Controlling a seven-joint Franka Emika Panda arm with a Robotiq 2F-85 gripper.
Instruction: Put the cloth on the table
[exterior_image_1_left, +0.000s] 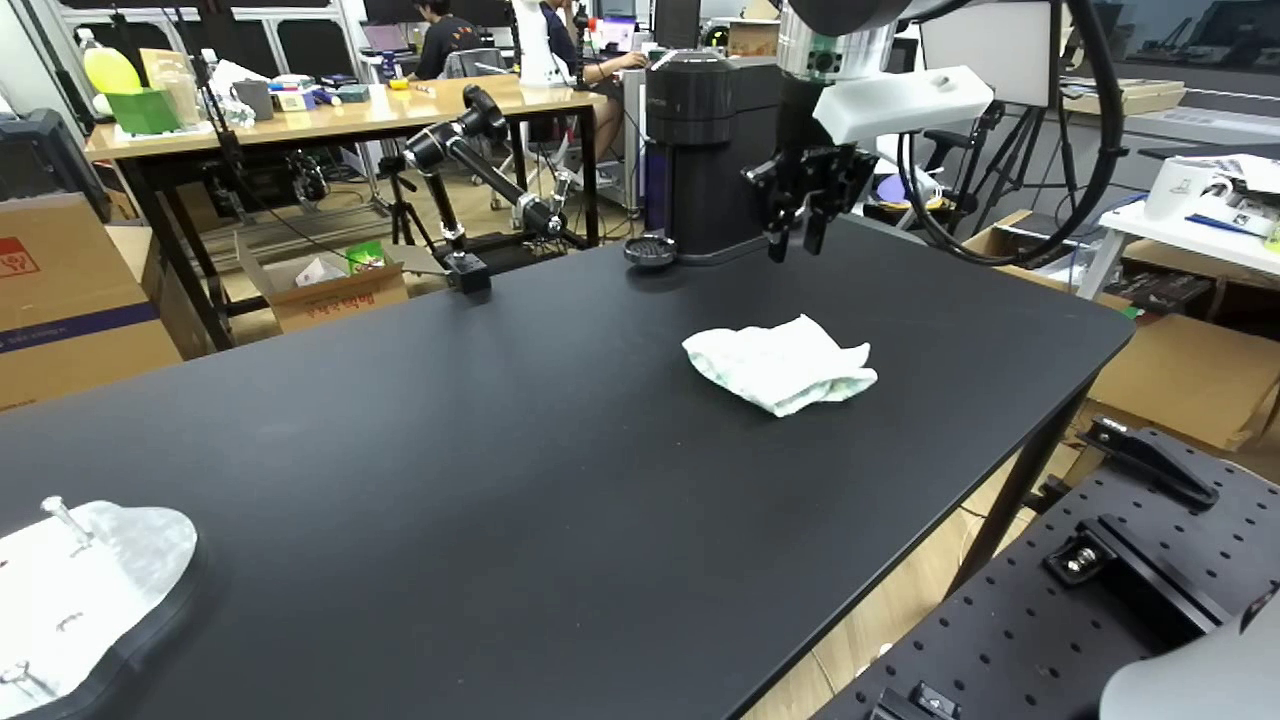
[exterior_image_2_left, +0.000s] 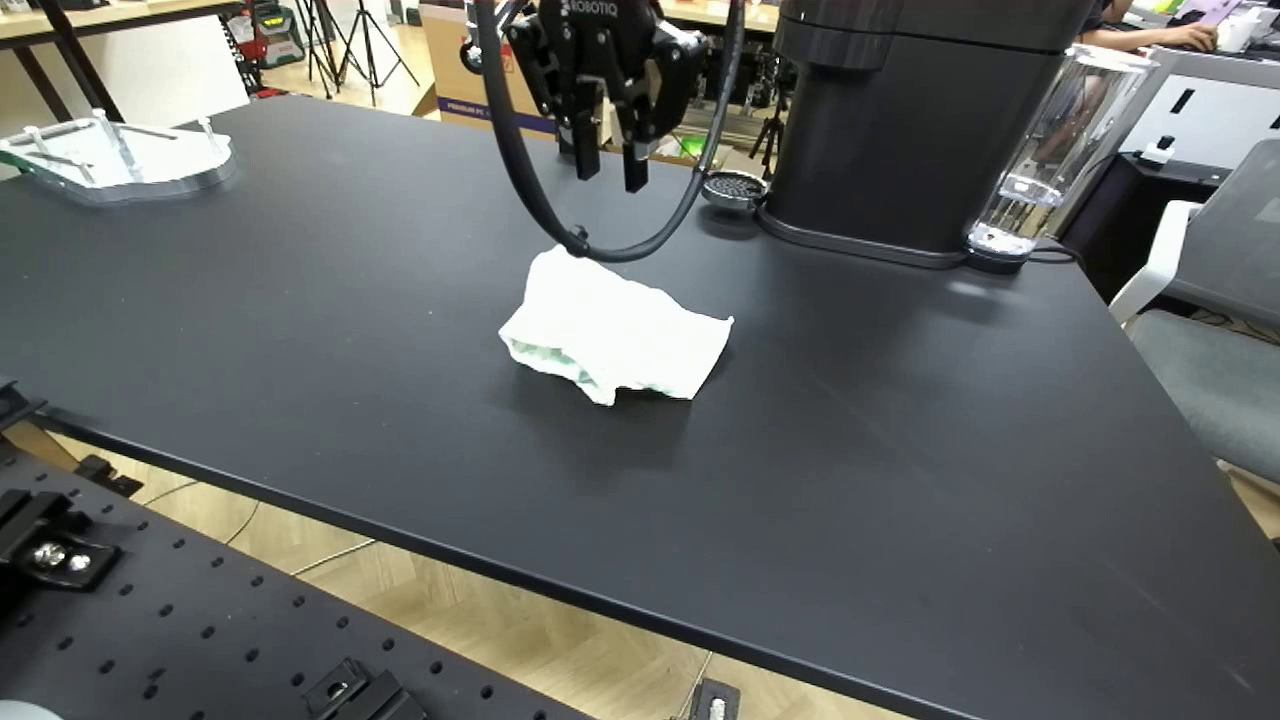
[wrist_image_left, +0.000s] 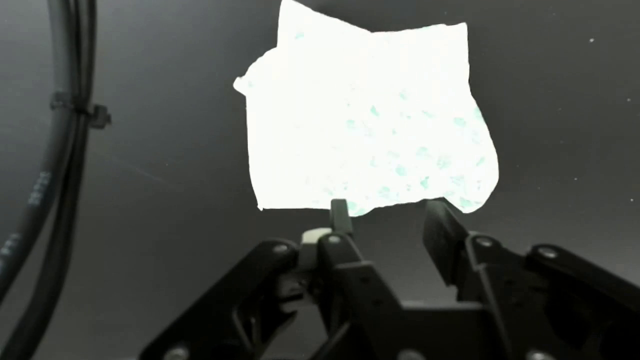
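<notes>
There's the white cloth (exterior_image_2_left: 615, 325), lying rumpled on the dark surface (exterior_image_1_left: 480, 480), and the wrist view shows it flecked with green! Up above hang the fingers (exterior_image_2_left: 588, 155), spread, a clear gap between them, apart from the cloth! Farther back in both exterior views, a tall black machine (exterior_image_2_left: 880, 160) stands on the same surface, while a black cable (exterior_image_1_left: 1108, 130) loops down beside the fingers!

The gripper (exterior_image_2_left: 612, 172) is showing black. Small round screws (wrist_image_left: 548, 251) are dotting its links (wrist_image_left: 585, 274); a pale patch (wrist_image_left: 316, 236) is sitting beside one finger (wrist_image_left: 341, 215). Dark cables (wrist_image_left: 57, 135) are running bundled through a tie (wrist_image_left: 99, 116), the thickest carrying pale print (wrist_image_left: 40, 188). A collar (exterior_image_1_left: 825, 58) is gleaming silver beside a white block (exterior_image_1_left: 905, 103).
</notes>
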